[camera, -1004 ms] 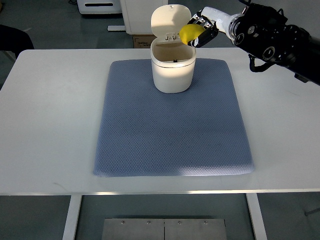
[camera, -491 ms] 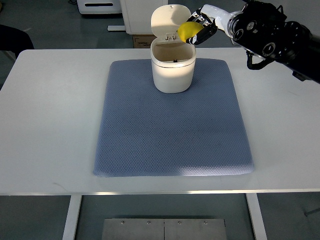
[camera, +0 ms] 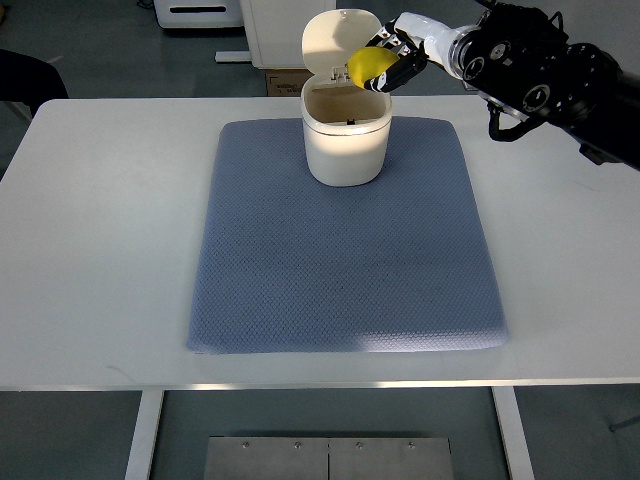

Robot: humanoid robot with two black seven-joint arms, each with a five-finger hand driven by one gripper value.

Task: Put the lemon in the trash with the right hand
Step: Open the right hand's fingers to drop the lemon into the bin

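While the right hand grips the lemon above the bin, it looks light, firm and smooth-skinned, best held round its middle.

The right hand reaches in from the right edge, its fingers closed around a yellow lemon. Just below and left of the hand stands a cream trash bin, its lid tipped open behind. The bin sits on a blue mat spread on the white counter.
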